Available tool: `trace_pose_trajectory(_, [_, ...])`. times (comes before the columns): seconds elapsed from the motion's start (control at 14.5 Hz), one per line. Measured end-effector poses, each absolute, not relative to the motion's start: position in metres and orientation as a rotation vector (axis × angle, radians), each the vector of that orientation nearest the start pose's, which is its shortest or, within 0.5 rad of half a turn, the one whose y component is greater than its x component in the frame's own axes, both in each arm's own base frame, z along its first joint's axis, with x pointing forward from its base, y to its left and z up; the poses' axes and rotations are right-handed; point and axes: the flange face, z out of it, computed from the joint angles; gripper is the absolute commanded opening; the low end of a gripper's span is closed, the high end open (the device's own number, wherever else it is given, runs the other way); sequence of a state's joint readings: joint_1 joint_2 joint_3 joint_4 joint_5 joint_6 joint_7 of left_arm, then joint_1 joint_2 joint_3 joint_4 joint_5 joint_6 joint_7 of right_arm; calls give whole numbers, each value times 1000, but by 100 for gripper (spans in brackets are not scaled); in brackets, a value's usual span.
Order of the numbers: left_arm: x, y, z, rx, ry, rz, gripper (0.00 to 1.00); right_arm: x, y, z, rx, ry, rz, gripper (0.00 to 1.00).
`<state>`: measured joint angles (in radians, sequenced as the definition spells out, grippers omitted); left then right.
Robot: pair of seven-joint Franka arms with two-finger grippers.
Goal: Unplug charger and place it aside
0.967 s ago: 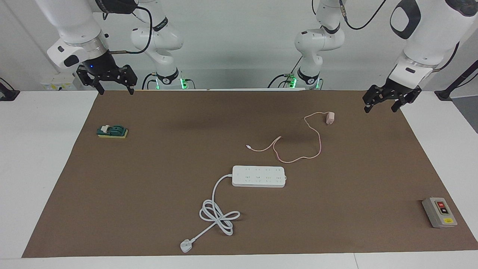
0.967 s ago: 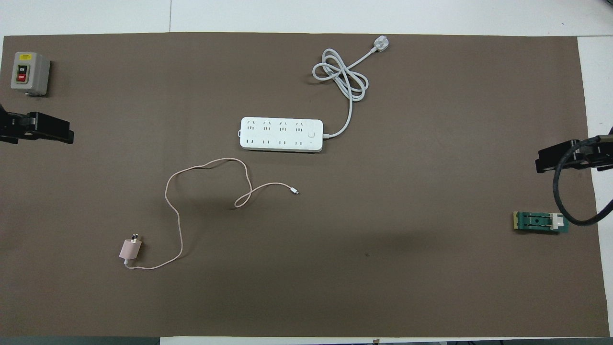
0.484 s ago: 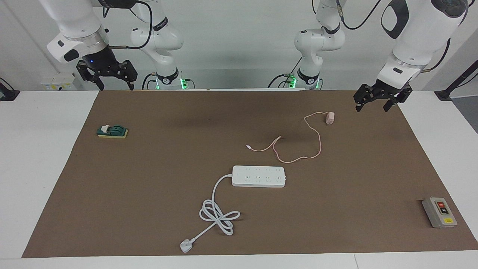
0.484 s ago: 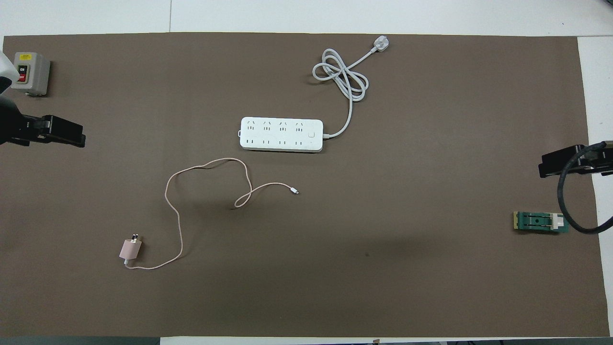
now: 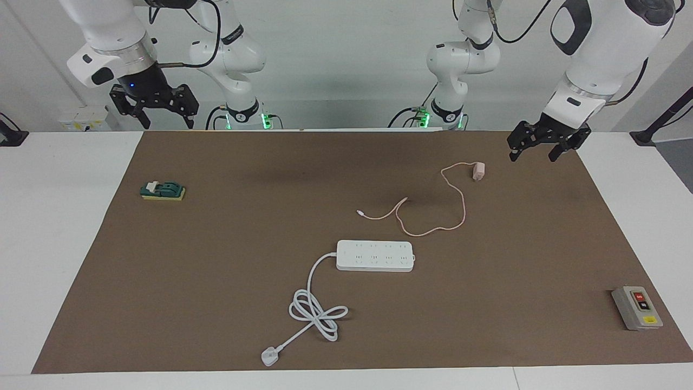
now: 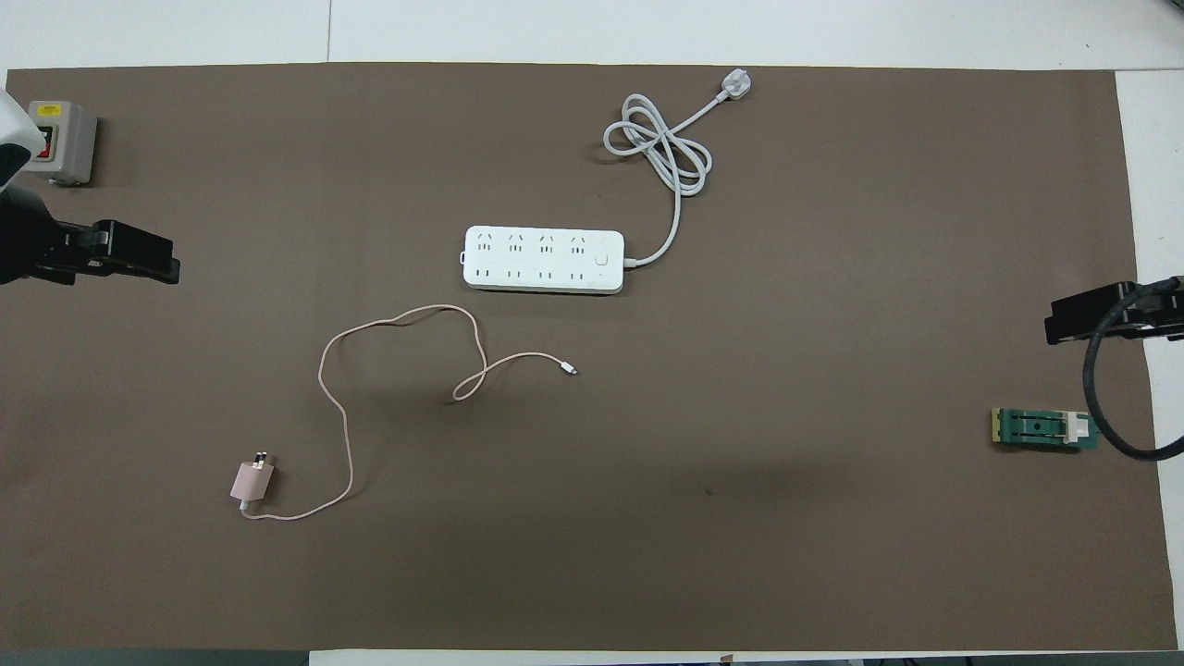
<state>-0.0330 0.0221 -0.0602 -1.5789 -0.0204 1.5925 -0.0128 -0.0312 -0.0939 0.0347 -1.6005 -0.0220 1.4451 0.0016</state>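
Note:
The charger [image 5: 478, 171] is a small pale pink cube lying on the brown mat, not plugged into anything. Its thin pink cable [image 5: 464, 211] loops toward the white power strip [image 5: 375, 255], which lies farther from the robots in the middle of the mat. In the overhead view the charger [image 6: 252, 482] lies toward the left arm's end and the power strip [image 6: 543, 260] has all its sockets free. My left gripper [image 5: 531, 156] hangs open and empty in the air well away from the charger, near the mat's edge. My right gripper [image 5: 168, 123] is open and empty, up over the mat's corner at its own end.
A grey switch box [image 5: 637, 307] stands at the left arm's end, farthest from the robots. A green and yellow block [image 5: 163, 190] lies at the right arm's end. The power strip's thick white cord [image 5: 316, 311] coils out to its plug [image 5: 268, 356].
My left gripper has moved inward over the mat, closer to the charger. My right gripper has risen a little. The charger, cable and power strip have not moved.

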Motion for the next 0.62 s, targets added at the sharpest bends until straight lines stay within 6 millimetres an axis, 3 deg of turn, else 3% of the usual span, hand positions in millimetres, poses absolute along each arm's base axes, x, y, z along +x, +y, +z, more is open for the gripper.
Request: trace_pose_trajectory(0.62, [557, -54, 610, -3160, 102, 46, 100, 507, 0, 654, -3166, 1, 99, 100])
